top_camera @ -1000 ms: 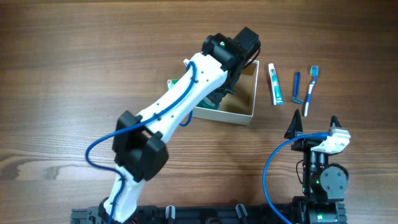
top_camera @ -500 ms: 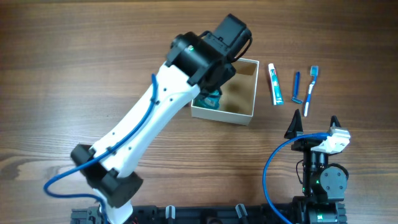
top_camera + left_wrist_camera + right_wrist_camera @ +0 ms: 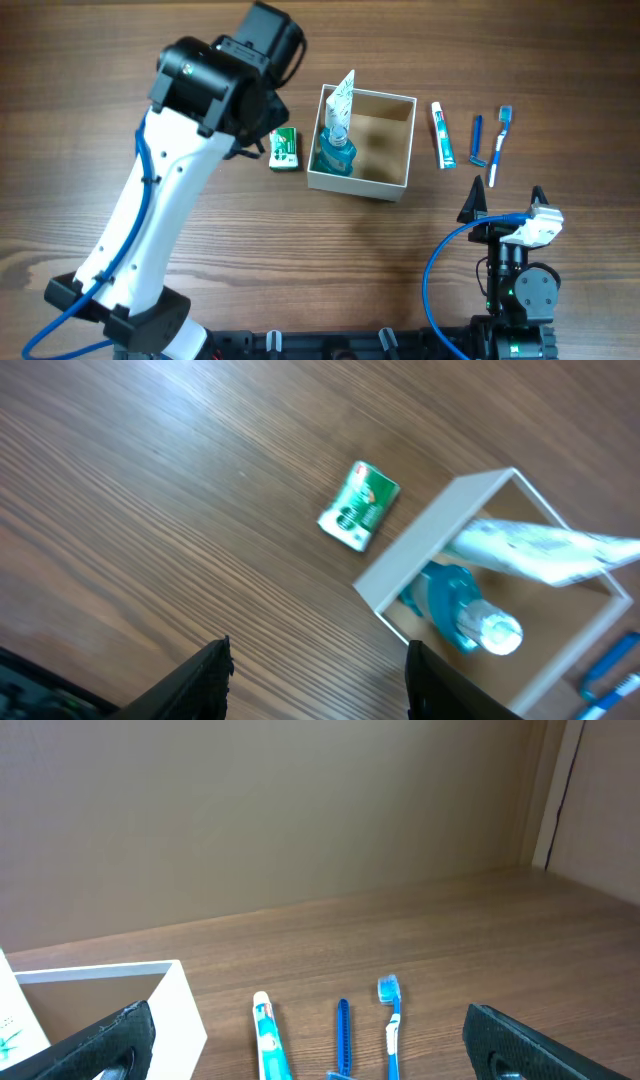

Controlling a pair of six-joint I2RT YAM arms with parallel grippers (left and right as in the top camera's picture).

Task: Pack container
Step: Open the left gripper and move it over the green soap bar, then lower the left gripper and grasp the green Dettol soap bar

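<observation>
The container [image 3: 399, 186] is a square white box with a brown inside, at the table's middle. A blue bottle [image 3: 333, 155] and a white tube [image 3: 341, 99] stand in its left side; both show in the left wrist view, the bottle [image 3: 462, 612] and the tube [image 3: 540, 548]. A green packet [image 3: 285, 148] lies just left of the box, also in the left wrist view [image 3: 359, 506]. My left gripper [image 3: 315, 680] is open and empty, above the wood left of the packet. My right gripper [image 3: 310, 1050] is open and empty, well above the table at the front right.
A small toothpaste tube [image 3: 443, 134], a blue razor [image 3: 477, 141] and a blue toothbrush [image 3: 499, 143] lie in a row right of the box. They also show in the right wrist view, tube [image 3: 266, 1038], razor [image 3: 343, 1032], toothbrush [image 3: 391, 1020].
My left arm has pulled out of the box and swung left and up, leaving the bottle and tube standing in the box. The green packet is uncovered. The right arm has not moved.
</observation>
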